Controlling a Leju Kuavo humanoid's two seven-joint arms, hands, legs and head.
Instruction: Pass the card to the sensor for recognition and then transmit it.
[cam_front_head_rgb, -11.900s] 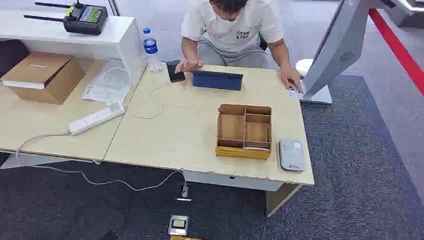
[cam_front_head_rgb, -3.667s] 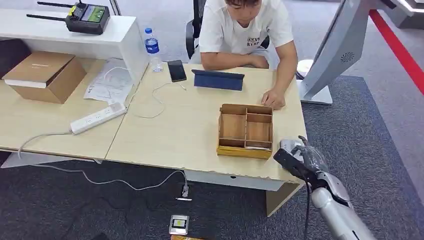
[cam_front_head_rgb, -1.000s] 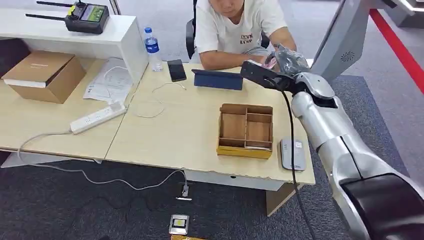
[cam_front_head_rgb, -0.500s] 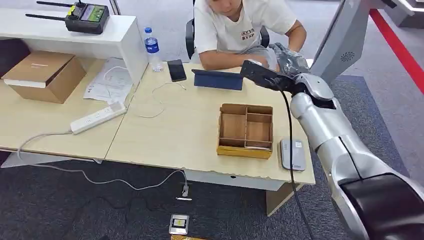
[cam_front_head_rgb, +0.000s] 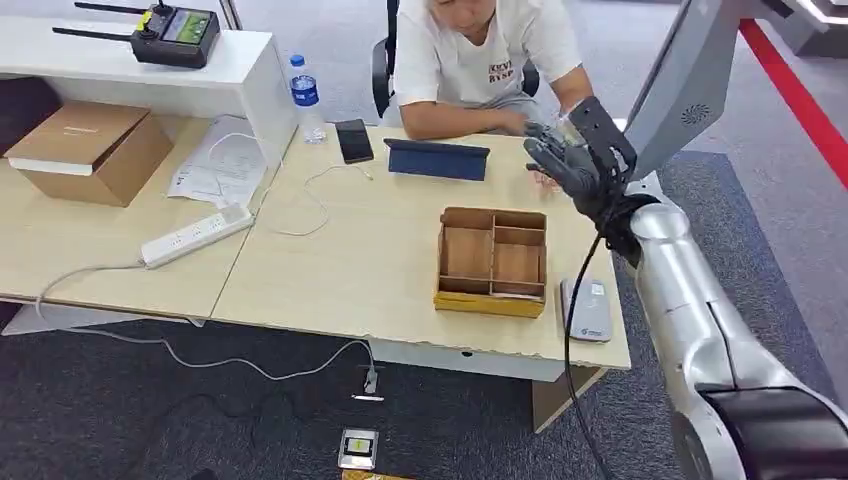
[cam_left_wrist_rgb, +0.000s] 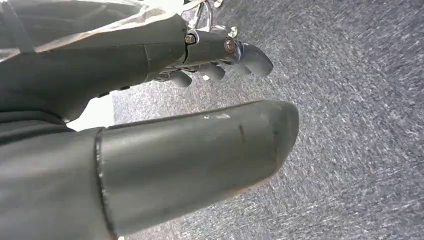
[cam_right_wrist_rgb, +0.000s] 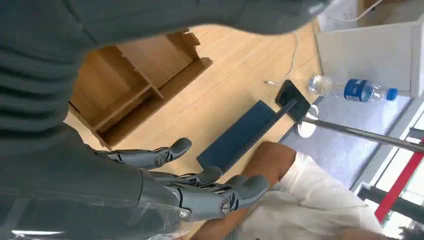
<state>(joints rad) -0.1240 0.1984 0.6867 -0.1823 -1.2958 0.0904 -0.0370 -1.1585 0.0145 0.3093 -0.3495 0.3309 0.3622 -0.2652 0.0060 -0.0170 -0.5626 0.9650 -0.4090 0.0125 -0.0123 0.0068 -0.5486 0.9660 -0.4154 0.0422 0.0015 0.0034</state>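
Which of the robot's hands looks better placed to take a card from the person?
The right hand: it is raised over the table's far edge beside the person, fingers apart. The left hand hangs over carpet.

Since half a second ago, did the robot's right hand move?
Yes. The right hand has swung from the table's far right corner to beyond the wooden divided box's far right corner.

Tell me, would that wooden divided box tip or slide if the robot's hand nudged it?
The wooden divided box looks low and wide, resting flat, so tipping seems unlikely. On the smooth pale tabletop it would probably slide. Its compartments appear empty, so likely light, and its walls look rigid.
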